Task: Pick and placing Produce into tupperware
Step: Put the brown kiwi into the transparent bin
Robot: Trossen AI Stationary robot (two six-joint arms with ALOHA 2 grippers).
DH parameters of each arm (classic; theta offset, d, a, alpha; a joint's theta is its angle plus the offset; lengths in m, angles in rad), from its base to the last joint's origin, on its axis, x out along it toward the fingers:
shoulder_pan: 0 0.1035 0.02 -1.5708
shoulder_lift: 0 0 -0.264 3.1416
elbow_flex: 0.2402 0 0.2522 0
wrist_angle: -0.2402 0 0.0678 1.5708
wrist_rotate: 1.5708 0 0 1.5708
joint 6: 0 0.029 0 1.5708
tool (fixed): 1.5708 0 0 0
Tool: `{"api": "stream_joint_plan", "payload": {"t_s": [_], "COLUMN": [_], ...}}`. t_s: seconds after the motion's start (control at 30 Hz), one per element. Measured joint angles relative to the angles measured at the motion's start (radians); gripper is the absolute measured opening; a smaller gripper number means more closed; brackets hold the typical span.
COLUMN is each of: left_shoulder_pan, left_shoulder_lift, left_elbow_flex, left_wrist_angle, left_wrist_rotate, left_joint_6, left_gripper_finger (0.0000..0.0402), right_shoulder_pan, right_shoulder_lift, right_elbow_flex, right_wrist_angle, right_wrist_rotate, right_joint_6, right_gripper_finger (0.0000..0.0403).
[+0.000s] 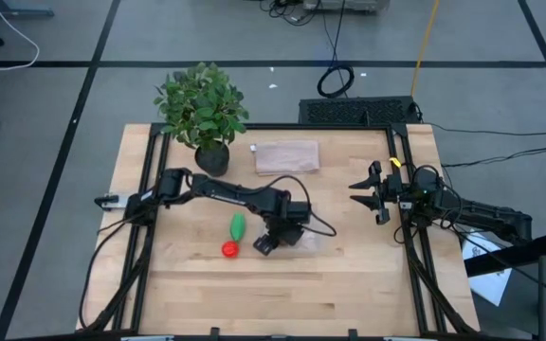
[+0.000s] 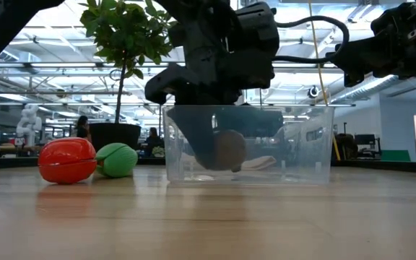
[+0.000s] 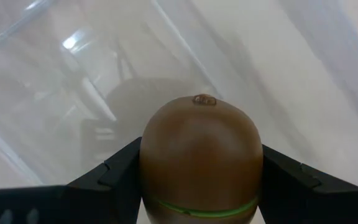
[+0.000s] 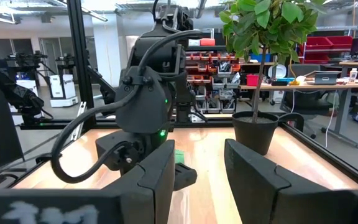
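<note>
- The left gripper (image 3: 197,186) has its fingers part open at the sides of the kiwi (image 3: 199,158), not yet gripping it.
- In the low view the kiwi (image 2: 228,149) sits low inside the tub (image 2: 250,144), near its floor.
- It looks light, stiff and smooth; its rounded sides could slip, so a hold across the widest girth seems best.
- The green piece (image 1: 238,225) and red piece (image 1: 229,249) lie on the table (image 1: 349,284) just left of the tub; both should handle alike.
- The right gripper (image 1: 370,192) waits at the right edge, fingers spread and empty.
- A pinkish cloth (image 1: 287,156) and a plant (image 1: 202,106) stand at the far side.
</note>
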State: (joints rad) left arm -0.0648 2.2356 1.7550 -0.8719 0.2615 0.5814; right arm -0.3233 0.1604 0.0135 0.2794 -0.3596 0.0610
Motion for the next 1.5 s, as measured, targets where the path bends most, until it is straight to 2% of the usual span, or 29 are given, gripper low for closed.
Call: {"api": "stream_joint_plan", "payload": {"t_s": [0.53,0.83,1.13,1.5], "left_shoulder_pan": [0.001,0.002,0.002,0.002], "left_shoulder_lift": [0.000,0.000,-0.001,-0.006], "left_elbow_flex": [0.000,0.000,0.000,0.029], "left_wrist_angle": [-0.017,-0.015,-0.007,-0.056], "left_wrist_rotate": [-0.024,-0.027,-0.036,-0.085], "left_joint_6": [-0.006,-0.034,-0.033,-0.035], "left_gripper_finger": [0.0240,0.0286,0.0274,0.0296], "right_shoulder_pan": [0.000,0.000,0.000,0.000], "right_shoulder_lift": [0.000,0.000,0.000,0.000], "right_elbow_flex": [0.000,0.000,0.000,0.000], "right_wrist_angle": [0.000,0.000,0.000,0.000], "right_wrist_rotate": [0.045,0.045,0.045,0.045], "right_joint_6": [-0.021,-0.021,-0.021,-0.021], "right_gripper_finger": [0.0132,0.0132,0.0132,0.0132]}}
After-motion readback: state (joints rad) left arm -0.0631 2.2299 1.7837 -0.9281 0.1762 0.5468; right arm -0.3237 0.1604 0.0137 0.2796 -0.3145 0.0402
